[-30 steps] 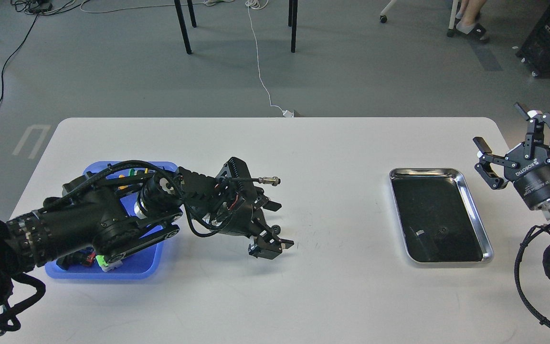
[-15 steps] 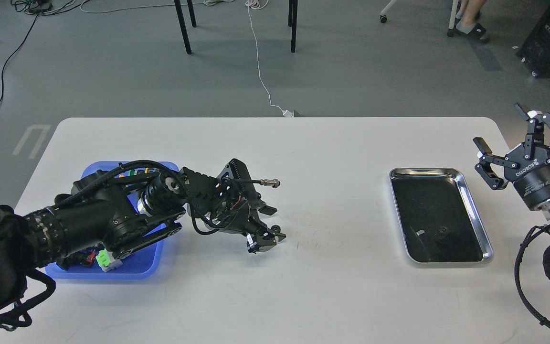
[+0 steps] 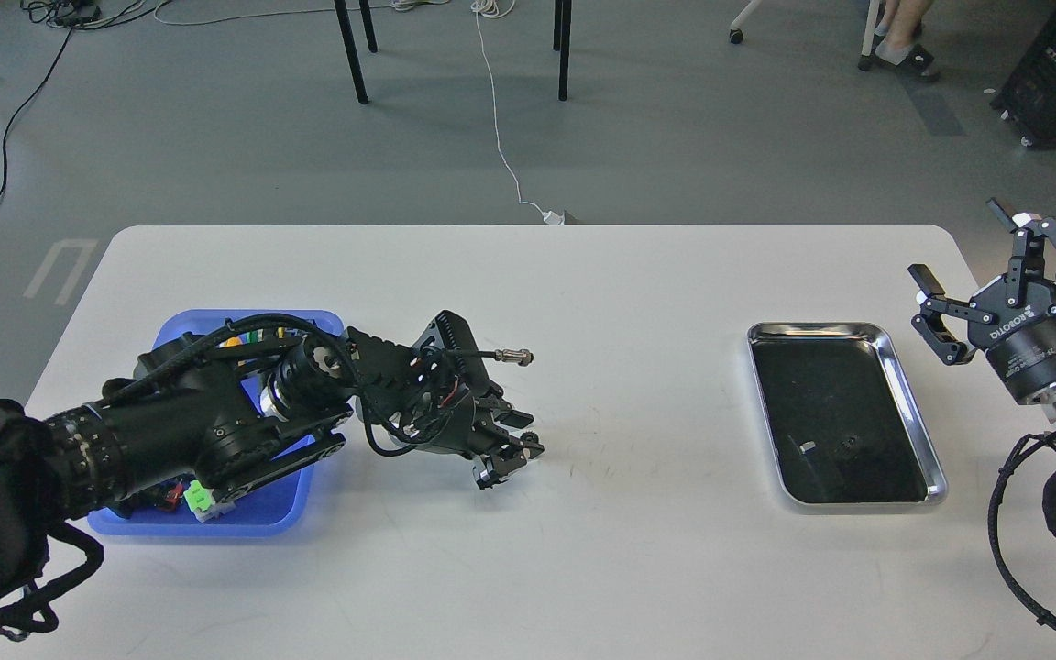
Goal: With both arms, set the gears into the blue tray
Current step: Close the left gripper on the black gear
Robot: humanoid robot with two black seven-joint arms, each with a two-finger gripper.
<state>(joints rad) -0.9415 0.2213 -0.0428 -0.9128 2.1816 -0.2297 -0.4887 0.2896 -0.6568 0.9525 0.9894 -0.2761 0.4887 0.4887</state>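
A small black gear (image 3: 528, 439) sits at table level left of centre, and my left gripper (image 3: 517, 442) has its fingers drawn in on it from both sides. The left arm reaches across the blue tray (image 3: 244, 524), which stands at the table's left and is largely hidden by it. A faint round mark shows on the dark floor of the steel tray (image 3: 858, 327) at the right. Beyond that tray, my right gripper (image 3: 963, 246) hangs open and empty over the table's right edge.
Colourful switches (image 3: 198, 500) lie in the blue tray under my left arm. A small pale chip (image 3: 808, 446) lies in the steel tray. A cable plug (image 3: 514, 357) sticks out from the left wrist. White table between the two trays shows faint scuffs.
The left gripper's fingers have closed in around the gear and the hand has shifted slightly left and down. The right arm has not moved.
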